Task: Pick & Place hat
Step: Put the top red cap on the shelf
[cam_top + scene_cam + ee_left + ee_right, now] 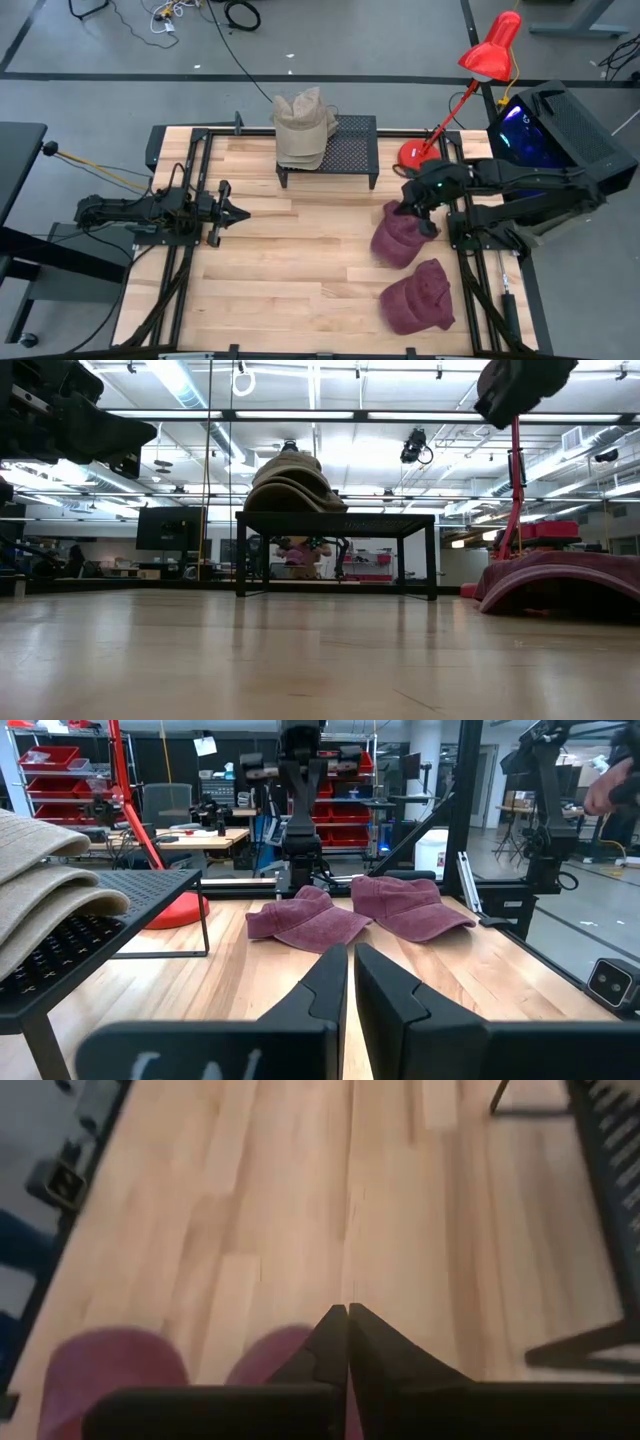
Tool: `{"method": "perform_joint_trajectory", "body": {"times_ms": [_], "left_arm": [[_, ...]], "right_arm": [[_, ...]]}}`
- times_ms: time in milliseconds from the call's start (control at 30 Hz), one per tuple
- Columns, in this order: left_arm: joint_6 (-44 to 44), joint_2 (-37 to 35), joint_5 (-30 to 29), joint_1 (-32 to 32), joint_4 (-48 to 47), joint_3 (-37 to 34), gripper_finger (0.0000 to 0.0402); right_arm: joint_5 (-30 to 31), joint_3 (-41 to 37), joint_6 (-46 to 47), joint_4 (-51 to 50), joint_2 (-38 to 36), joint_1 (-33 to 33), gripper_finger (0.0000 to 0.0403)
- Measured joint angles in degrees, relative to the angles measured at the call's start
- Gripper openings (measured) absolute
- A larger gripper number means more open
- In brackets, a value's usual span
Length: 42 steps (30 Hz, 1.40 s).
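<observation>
Two maroon hats lie flat on the wooden table near its right edge: one [398, 238] farther back, one [418, 297] nearer; the left wrist view shows both [305, 920] [410, 907]. My right gripper [410, 212] [347, 1312] is shut and hangs above the farther hat, well clear of the table in the low view [520, 390]. My left gripper [243, 212] [350, 955] is shut and waits high over the table's left side. A stack of beige hats [303, 128] [290, 480] rests on a black mesh rack [350, 150].
The rack stands at the table's far middle on thin legs [335, 520]. A red desk lamp [490, 50] rises from its base [415, 153] at the far right, close behind my right arm. Bare wood [300, 260] lies between the two arms.
</observation>
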Motion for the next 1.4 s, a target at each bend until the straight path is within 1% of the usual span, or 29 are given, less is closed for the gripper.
{"method": "perform_joint_trajectory", "body": {"times_ms": [167, 300, 433, 633, 733, 833, 1033, 1133, 1267, 1400], "left_arm": [[-0.02, 0.00, 0.00, 0.00, -0.02, 0.00, 0.0030], [-0.02, -0.02, 0.02, 0.00, 0.00, 0.00, 0.0030], [-0.02, 0.00, 0.00, 0.01, 0.00, 0.00, 0.0030], [-0.02, 0.00, 0.00, 0.00, -0.01, 0.00, 0.0030], [-0.02, 0.00, 0.01, 0.02, -0.02, 0.00, 0.0030], [-0.02, -0.02, 0.00, 0.01, -0.02, 0.00, 0.0030], [-0.02, -0.01, 0.00, 0.01, -0.01, 0.00, 0.0030], [0.00, 0.00, 0.00, 0.00, -0.02, 0.00, 0.0030], [-0.02, -0.02, 0.00, 0.00, 0.00, 0.00, 0.0030], [-0.02, 0.00, 0.00, 0.00, 0.00, 0.00, 0.0030]], "right_arm": [[-0.03, -0.02, -0.08, -4.77, 3.45, 0.00, 0.0018], [-0.06, -0.04, -2.21, -8.16, 5.39, 0.00, 0.0037], [0.11, -0.04, -4.31, -10.47, 6.82, 0.00, 0.0078], [0.13, -0.04, -7.36, -10.52, 9.91, 0.00, 0.0150], [0.13, -0.04, -7.52, -10.53, 12.24, 0.00, 0.0177], [0.13, -0.04, -7.52, -11.06, 14.53, 0.00, 0.0194], [0.75, -0.07, -9.90, -11.62, 17.24, 0.00, 0.0200], [2.09, -0.07, -10.80, -11.63, 17.30, 0.00, 0.0196], [1.88, -0.07, -11.33, -11.69, 16.89, 0.83, 0.0192], [1.48, -0.07, -9.76, -12.21, 16.55, 2.91, 0.0192]]}}
